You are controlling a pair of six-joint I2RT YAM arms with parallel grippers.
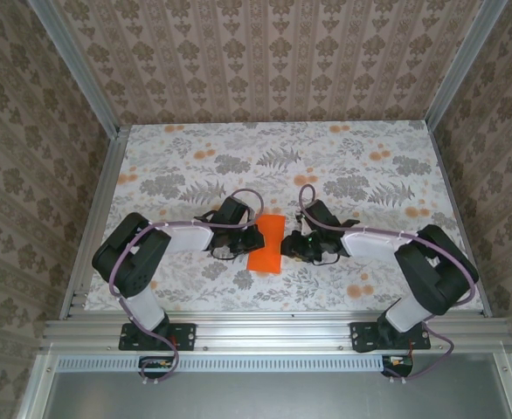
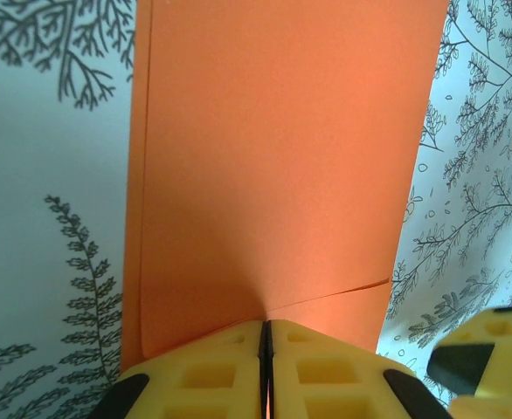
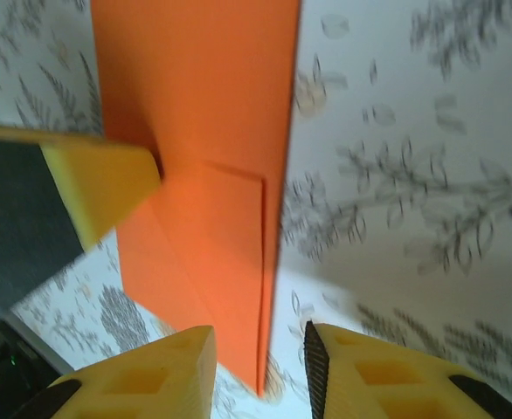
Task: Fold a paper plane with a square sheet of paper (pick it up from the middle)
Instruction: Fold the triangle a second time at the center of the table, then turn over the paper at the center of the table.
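Left claw (image 2: 265, 342) was pressed together on the left edge of the square sheet of paper (image 1: 266, 243), its yellow fingers (image 2: 212, 375) meeting with the orange layers pinched between them. The right claw (image 3: 258, 339) stood with its jaws apart, straddling the sheet's right edge but apparently gripping nothing. The sheet itself lay folded to a narrow strip running near to far, about the middle of the table (image 1: 343, 166) and between the two claws; whether it rested fully flat or was lifted a little could not be told. The main risk seemed to be that only one claw had hold of it. Thin paper held at a single point could swing or sag around that pinch, and the folded layers, visible as a loose flap (image 3: 212, 262) in the right wrist view, could spring open and lose their alignment. If the right claw closed while the edge sat off-centre between its jaws, it would probably crumple the corner or set a crooked crease, spoiling the plane's symmetry. If the two claws then pulled apart or twisted against each other, the sheet could tear or slip out of the left claw's pinch. Pushing the strip sideways over the patterned table could also buckle it rather than slide it.
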